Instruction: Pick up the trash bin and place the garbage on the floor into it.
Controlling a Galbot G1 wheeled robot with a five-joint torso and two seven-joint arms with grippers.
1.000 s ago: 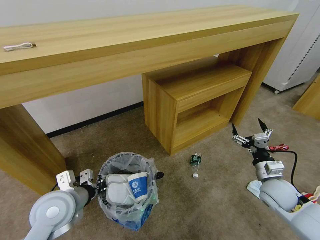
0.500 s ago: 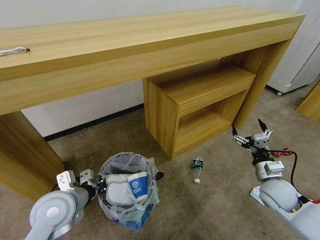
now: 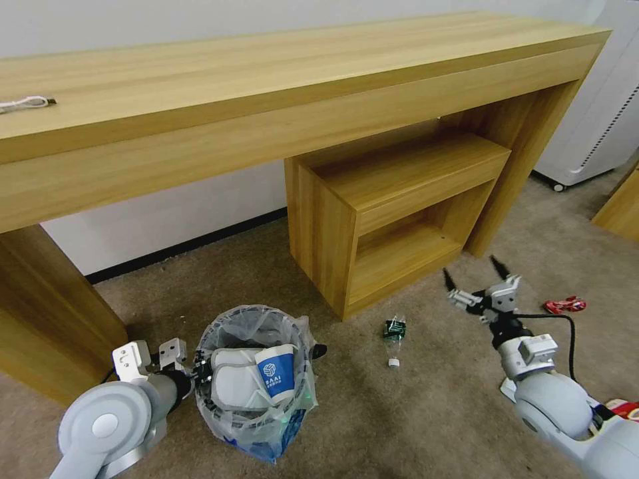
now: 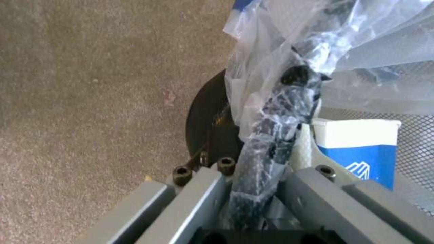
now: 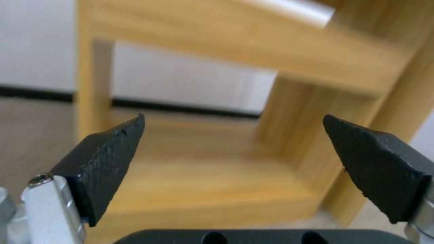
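Note:
The trash bin [image 3: 256, 382], a dark wire bin lined with a clear bag, stands on the beige carpet floor [image 3: 413, 419] at lower left. Inside it lie a white slipper [image 3: 234, 384] and a blue-white paper cup [image 3: 276, 374]. My left gripper [image 3: 198, 372] is shut on the bin's bag-wrapped rim [image 4: 271, 135], with the cup [image 4: 357, 149] just beyond it. A crushed plastic bottle [image 3: 394, 332] with a green label lies in front of the low cabinet. To the right of the bottle and above the carpet, my right gripper [image 3: 474, 281] is open and empty [image 5: 233, 118]. A red wrapper [image 3: 564, 305] lies further right.
A long wooden desk [image 3: 279, 100] spans the back, with a low open cabinet [image 3: 393, 206] under its right end and a desk leg [image 3: 46, 313] at left. A white appliance [image 3: 599, 120] stands at far right. More litter [image 3: 622, 407] peeks out beside my right arm.
My right gripper has moved left and down, closer to the crushed bottle, still open. The head view has shifted slightly. The left gripper and bin keep their place.

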